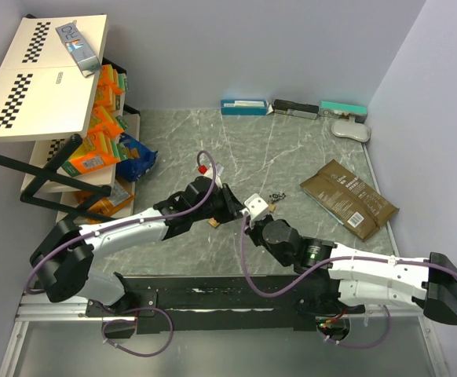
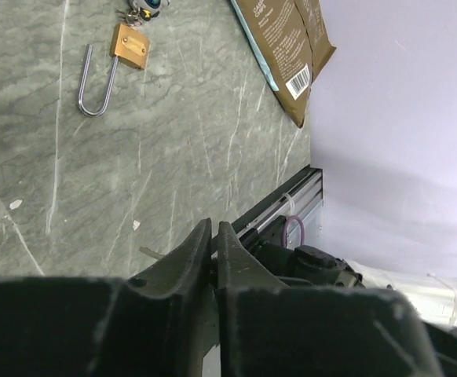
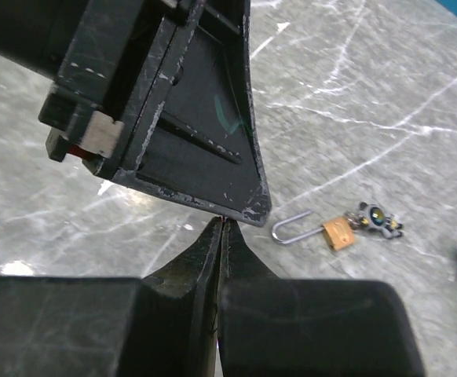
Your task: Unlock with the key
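**A:** Left side first. How does the left gripper (image 2: 214,226) stand?

**B:** Its fingers are drawn almost together, with only a thin slit between them and nothing showing in it. The padlock (image 2: 130,45) lies flat on the table (image 2: 213,118), well ahead of those tips and off to one side.

**A:** And the right gripper (image 3: 222,224)?

**B:** It is pressed fully together, with its tips close under the left gripper's finger.

**A:** Where is the padlock from there?

**B:** Well below its tips, and to the right. The long axis runs across the front of the fingers. The shackle (image 3: 290,230) is nearest, then the brass body, and the keys (image 3: 378,220) are at the far end against the body. Whether a key already sits in the keyhole is too small to tell.

**A:** So which arm goes?

**B:** Both are about equally near, I judge, though either must reach past the shackle and body to get to the keys.
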Robot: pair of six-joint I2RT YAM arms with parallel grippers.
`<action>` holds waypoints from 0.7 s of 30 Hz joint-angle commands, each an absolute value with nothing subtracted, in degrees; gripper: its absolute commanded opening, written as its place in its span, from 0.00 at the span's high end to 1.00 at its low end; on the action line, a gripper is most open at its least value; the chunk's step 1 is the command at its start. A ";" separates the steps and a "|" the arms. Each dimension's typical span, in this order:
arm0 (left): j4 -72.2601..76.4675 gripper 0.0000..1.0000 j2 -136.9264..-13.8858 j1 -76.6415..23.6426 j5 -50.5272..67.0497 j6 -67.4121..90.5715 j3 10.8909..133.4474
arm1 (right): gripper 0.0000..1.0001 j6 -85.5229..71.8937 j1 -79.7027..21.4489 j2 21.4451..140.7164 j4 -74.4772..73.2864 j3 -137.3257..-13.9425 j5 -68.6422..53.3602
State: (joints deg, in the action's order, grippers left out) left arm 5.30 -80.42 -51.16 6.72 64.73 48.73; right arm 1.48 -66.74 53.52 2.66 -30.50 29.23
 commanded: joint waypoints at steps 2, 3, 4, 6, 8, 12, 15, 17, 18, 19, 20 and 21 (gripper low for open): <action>8.25 0.96 -82.09 -52.03 9.83 64.42 50.98 | 1.00 5.01 -68.64 55.19 4.83 -34.98 34.63; 9.04 0.99 -82.26 -52.12 10.28 64.42 50.80 | 1.00 5.10 -68.82 55.98 4.75 -35.15 35.41; 9.84 0.99 -82.27 -52.12 10.46 64.51 50.45 | 1.00 5.10 -68.99 56.42 4.57 -35.50 35.77; 11.94 0.99 -82.18 -52.12 10.90 64.95 49.40 | 1.00 5.10 -69.26 57.74 4.31 -35.94 37.43; 12.83 0.99 -82.18 -52.21 10.99 65.48 48.78 | 1.00 5.01 -69.78 58.79 3.96 -36.82 38.40; 14.15 0.99 -80.87 -52.21 8.36 64.26 47.55 | 0.97 3.08 -70.14 61.17 2.29 -38.32 39.20; 13.89 0.99 -78.76 -52.12 4.85 62.06 46.06 | 0.81 0.44 -70.05 61.26 1.32 -38.85 37.80; 11.87 0.99 -77.88 -52.03 2.65 60.39 45.70 | 0.75 -1.30 -69.70 61.00 0.62 -38.67 36.48; 11.34 0.99 -77.09 -51.94 1.85 59.16 45.62 | 0.70 -1.84 -68.91 60.65 0.35 -38.67 35.60; 11.08 0.99 -76.73 -51.86 0.63 58.63 45.09 | 0.67 -2.89 -68.56 60.30 0.44 -38.06 34.64; 11.16 0.99 -76.38 -51.68 0.35 58.28 44.65 | 0.63 -3.34 -68.12 59.42 0.53 -37.71 31.93; 11.25 0.99 -75.77 -50.98 0.26 57.92 44.30 | 0.57 -3.86 -66.98 58.81 0.70 -37.36 30.51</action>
State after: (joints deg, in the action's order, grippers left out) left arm 10.20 -79.42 -51.22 2.85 61.43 45.34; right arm -0.21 -69.10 61.36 -0.78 -35.59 35.66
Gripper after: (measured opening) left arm 0.022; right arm 0.345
